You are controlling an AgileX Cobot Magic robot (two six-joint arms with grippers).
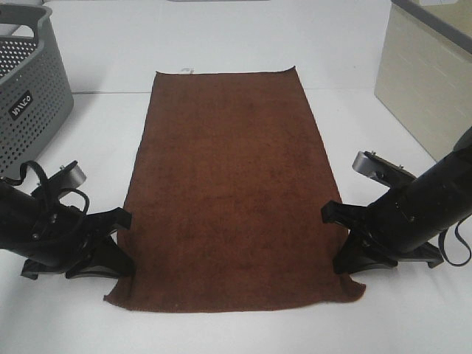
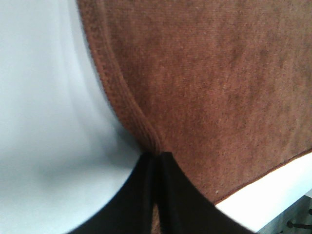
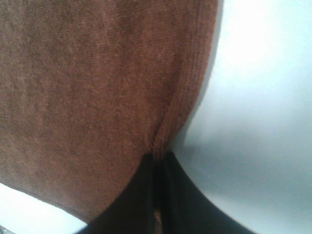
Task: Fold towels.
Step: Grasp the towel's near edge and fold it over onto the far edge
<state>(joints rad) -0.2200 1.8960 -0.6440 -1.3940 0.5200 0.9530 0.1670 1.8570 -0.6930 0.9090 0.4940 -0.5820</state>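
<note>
Towel (image 1: 228, 184) matt terry cloth, table (image 1: 221, 44) smooth.

White tabletop (image 1: 96, 147); grey perforated basket (image 1: 29, 96) far left; beige panel (image 1: 417, 81) far right.

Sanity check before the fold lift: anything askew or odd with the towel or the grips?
Nothing stands out. The towel lies flat, unfolded. The left gripper and right gripper are each shut on a long-edge hem near the near end; the hem only puckers at each pinch.
</note>
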